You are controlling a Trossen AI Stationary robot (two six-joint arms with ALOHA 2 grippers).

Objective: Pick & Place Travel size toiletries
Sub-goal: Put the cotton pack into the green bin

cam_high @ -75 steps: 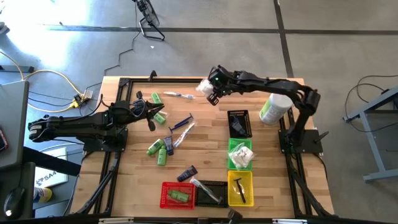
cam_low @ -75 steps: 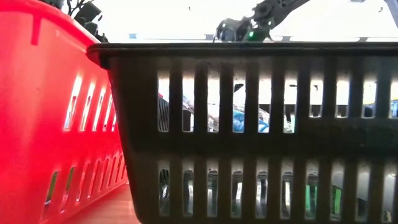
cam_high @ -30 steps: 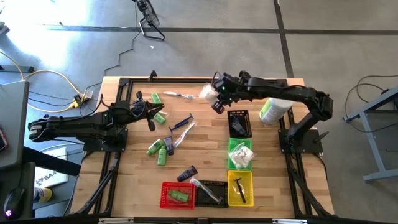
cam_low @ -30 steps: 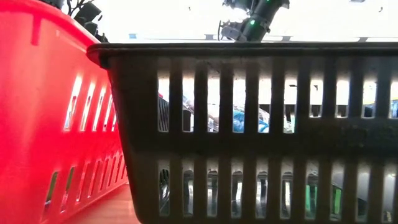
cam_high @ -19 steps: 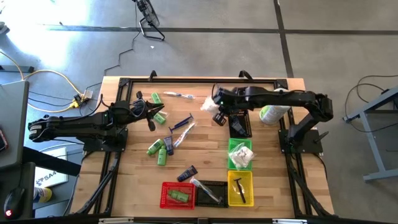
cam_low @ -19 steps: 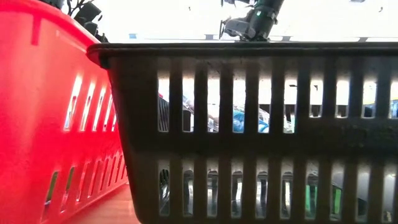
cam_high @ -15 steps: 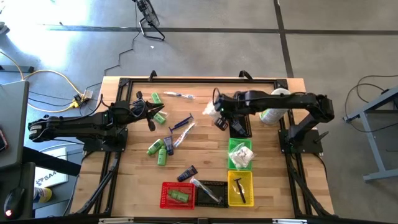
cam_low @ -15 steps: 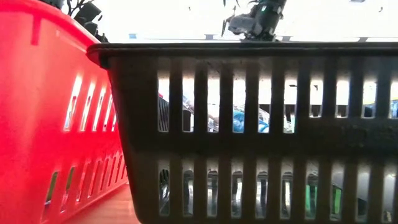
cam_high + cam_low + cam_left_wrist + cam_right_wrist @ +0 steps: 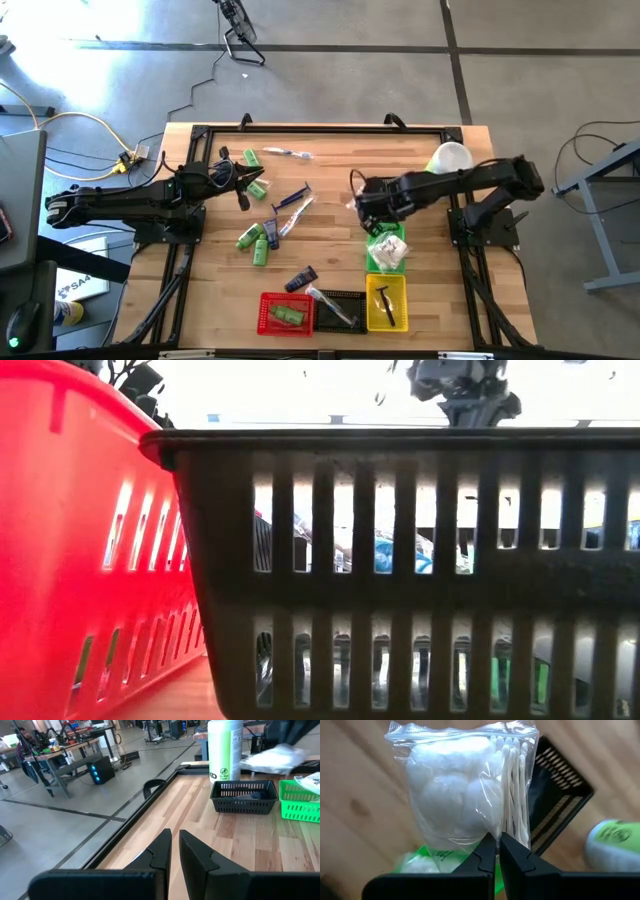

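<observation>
Toiletry packet (image 9: 470,795) of cotton balls and swabs hangs clenched in the right gripper (image 9: 492,851) above the green basket (image 9: 386,262). Left gripper (image 9: 172,851), near the table's (image 9: 330,215) left edge, is pinched nearly closed on nothing.

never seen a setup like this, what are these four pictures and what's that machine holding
Two dark robot arms work at a wooden table. One picture looks straight down from above, one sits at table height behind a red basket and a black basket, and two come from cameras on the arms' wrists. The right gripper is shut on a clear packet of cotton balls and swabs, over the green basket. The left gripper rests near the table's far left, shut and empty. Loose on the table lie green bottles, a navy tube and a toothbrush.
</observation>
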